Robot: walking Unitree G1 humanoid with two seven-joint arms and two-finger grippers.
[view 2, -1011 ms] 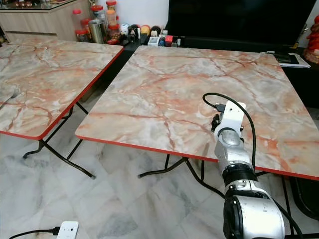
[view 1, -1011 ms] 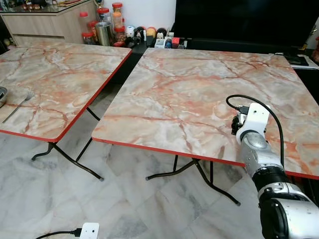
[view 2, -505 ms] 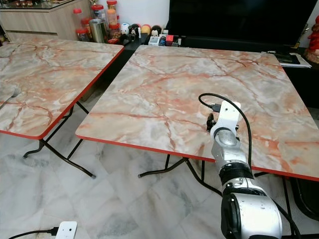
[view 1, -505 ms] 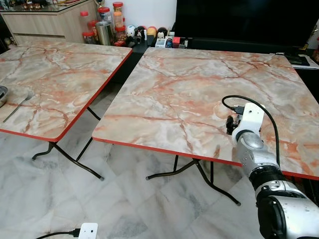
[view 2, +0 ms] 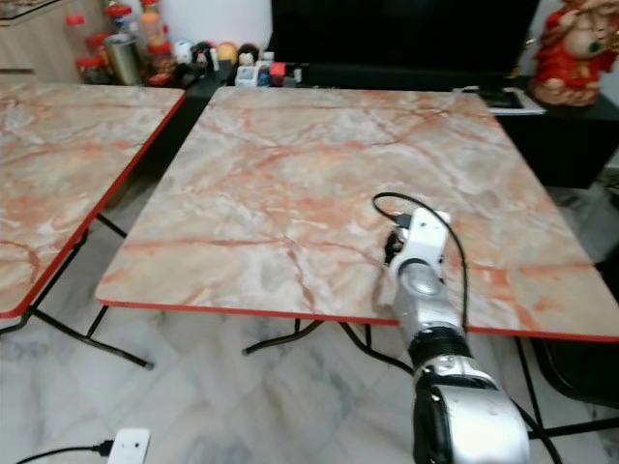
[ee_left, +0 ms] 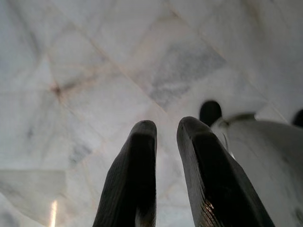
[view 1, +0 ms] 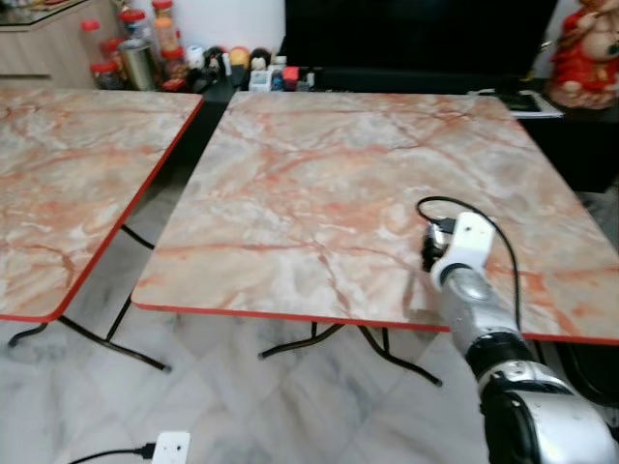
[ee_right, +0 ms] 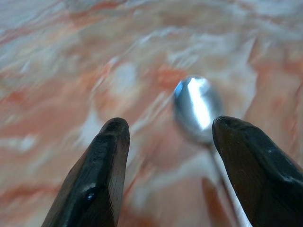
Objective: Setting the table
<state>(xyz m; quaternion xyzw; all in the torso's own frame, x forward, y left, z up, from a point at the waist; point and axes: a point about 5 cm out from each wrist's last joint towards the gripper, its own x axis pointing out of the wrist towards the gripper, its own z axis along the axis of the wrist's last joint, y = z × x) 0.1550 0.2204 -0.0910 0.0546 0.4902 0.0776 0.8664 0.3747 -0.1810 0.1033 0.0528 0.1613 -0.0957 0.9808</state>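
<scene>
Your left gripper (ee_left: 165, 165) hangs over the pale marble-tile floor (ee_left: 94, 71), its two black fingers (ee_left: 130, 179) close together with a thin gap between them and nothing held.

At the left edge of your head views stands a second marble-patterned folding table (view 1: 68, 174) with a red rim, and above the floor tiles below it shows the white top of your left gripper with a black cord. Between the two tables you see a strip of floor and the black folding legs.

The main table (view 1: 319, 184) has the same orange-veined top and red edge. Your right gripper (ee_right: 165, 156) is over its near right part, the silver arm reaching in from the bottom right with a black cable looped over the wrist. Its fingers (ee_right: 102, 175) are spread wide, holding nothing. A metal spoon (ee_right: 198, 109) lies flat on the tabletop just ahead of them, its bowl between the fingertips and nearer one finger, its handle running back beside that finger.

Behind the tables you have jars (view 1: 135, 43) and small items on a low shelf, a big black screen (view 1: 416, 34), and a red figurine (view 1: 585, 43) at the far right.
</scene>
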